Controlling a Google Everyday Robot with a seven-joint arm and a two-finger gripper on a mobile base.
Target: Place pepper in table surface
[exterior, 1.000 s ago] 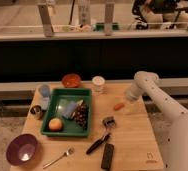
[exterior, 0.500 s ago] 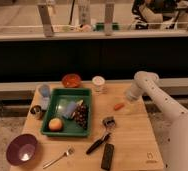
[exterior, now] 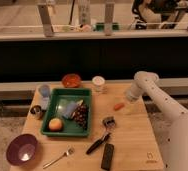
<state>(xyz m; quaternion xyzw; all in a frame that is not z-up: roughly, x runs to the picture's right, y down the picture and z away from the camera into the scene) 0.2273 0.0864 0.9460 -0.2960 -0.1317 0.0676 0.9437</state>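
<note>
The pepper [exterior: 118, 106] is small, tapered and orange-red. It lies on the light tan wooden table surface [exterior: 129, 131], to the right of the green tray [exterior: 66, 131]. My gripper [exterior: 130, 97] is at the end of the white arm, at the table's far right edge, just right of and above the pepper. The arm's wrist covers the fingers. The dark logo mark [exterior: 149, 156] is at the near right corner of the table.
The tray holds a round orange fruit [exterior: 55, 124], dark grapes [exterior: 80, 115] and a blue item. An orange-red bowl [exterior: 71, 80], white cup [exterior: 98, 83], blue cup [exterior: 44, 91], small can [exterior: 36, 111], purple bowl [exterior: 21, 148], fork [exterior: 59, 157], brush [exterior: 102, 136] and black bar [exterior: 107, 156] stand around it.
</note>
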